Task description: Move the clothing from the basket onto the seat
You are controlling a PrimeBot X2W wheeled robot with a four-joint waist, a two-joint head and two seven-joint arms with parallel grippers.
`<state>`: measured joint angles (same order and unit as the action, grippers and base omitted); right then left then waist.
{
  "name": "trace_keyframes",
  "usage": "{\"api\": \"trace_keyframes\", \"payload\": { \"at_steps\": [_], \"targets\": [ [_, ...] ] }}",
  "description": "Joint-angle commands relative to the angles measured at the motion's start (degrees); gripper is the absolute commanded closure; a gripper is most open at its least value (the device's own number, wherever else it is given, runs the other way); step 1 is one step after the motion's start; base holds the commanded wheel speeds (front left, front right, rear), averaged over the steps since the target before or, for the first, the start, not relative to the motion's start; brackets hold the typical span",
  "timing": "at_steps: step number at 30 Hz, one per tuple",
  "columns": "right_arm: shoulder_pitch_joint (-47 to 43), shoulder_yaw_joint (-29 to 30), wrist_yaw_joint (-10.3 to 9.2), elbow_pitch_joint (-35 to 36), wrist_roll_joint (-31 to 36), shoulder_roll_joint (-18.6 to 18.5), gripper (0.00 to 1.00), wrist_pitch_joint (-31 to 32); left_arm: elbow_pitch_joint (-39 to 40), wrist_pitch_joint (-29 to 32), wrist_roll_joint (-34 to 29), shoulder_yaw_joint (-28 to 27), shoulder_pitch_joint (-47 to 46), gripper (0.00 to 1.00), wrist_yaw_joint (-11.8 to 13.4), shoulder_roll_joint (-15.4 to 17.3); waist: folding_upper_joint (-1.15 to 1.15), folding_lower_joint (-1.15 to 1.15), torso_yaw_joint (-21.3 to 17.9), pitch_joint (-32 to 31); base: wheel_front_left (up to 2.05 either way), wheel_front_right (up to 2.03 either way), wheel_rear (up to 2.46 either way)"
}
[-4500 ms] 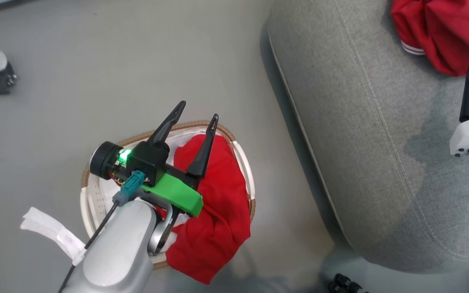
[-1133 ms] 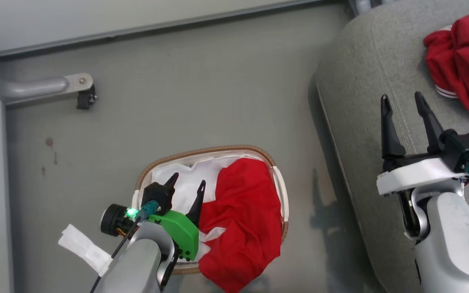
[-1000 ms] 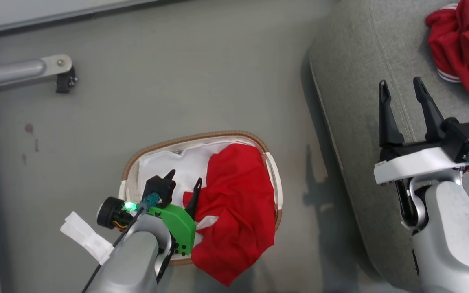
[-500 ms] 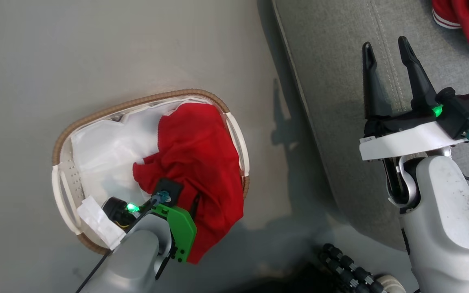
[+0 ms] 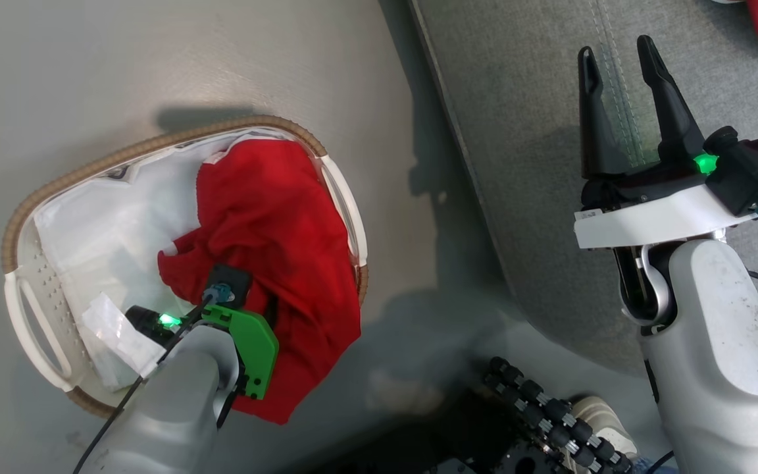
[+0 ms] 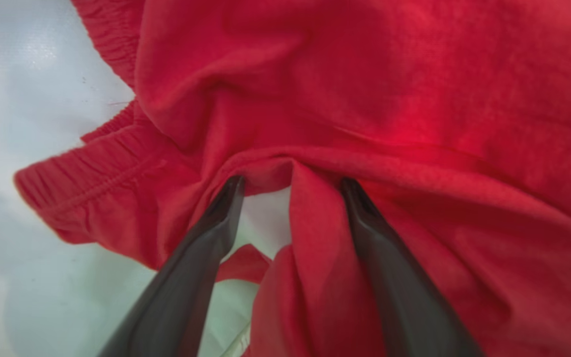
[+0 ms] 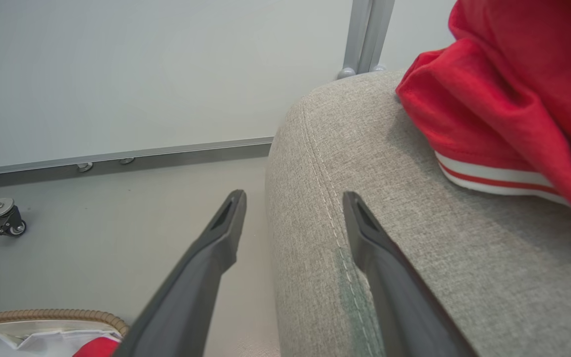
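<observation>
The plain red garment (image 5: 267, 217) lies heaped in the right half of the white basket (image 5: 122, 150) and hangs over its near rim. My left gripper (image 6: 293, 183) points down into it, open, with a raised fold of the red fabric (image 6: 365, 99) between its two fingers. In the head view the fingers are hidden under the green-marked wrist (image 5: 247, 342). My right gripper (image 5: 616, 52) stands open and holds nothing above the grey seat (image 5: 524, 164), near its stitched seam. The striped red garment (image 7: 503, 99) lies on the seat (image 7: 414, 223) to the right of that gripper (image 7: 293, 196).
The basket stands on grey floor (image 5: 155, 59), a short gap left of the seat's edge. The white liner (image 5: 102, 230) shows in the basket's left half. My base's black rollers (image 5: 550, 421) sit at the bottom. A caster foot (image 7: 3, 223) stands by the far wall.
The head camera has swung down, so the whole picture has shifted. My left gripper has sunk into the red garment and its fingers are now buried in the fabric. The right gripper stays open.
</observation>
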<state>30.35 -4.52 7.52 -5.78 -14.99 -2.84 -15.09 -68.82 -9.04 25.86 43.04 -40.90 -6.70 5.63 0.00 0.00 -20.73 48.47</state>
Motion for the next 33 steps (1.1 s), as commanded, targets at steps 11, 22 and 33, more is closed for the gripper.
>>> {"api": "trace_keyframes", "payload": {
  "at_steps": [11,22,33],
  "targets": [
    [1.5,-0.4,-0.06,0.8,-0.4,-0.1,0.0,-0.1,-1.6,2.0,2.2,1.2,-2.7,1.0,-0.8,-0.6,0.0,0.0,-0.7,1.3,0.0,0.0,0.0],
    [0.2,1.1,-0.06,-0.6,2.1,-0.1,0.0,-0.1,-0.1,-3.4,3.9,2.1,-2.5,1.0,-0.8,-1.4,0.0,0.0,2.7,-3.9,0.0,0.0,0.0],
    [-3.4,3.5,-0.06,-3.1,6.9,-0.2,0.0,-0.1,6.3,-6.1,3.7,2.5,0.1,1.0,-0.8,-1.9,0.0,0.0,9.4,-15.5,0.0,0.0,0.0]
  ]
}}
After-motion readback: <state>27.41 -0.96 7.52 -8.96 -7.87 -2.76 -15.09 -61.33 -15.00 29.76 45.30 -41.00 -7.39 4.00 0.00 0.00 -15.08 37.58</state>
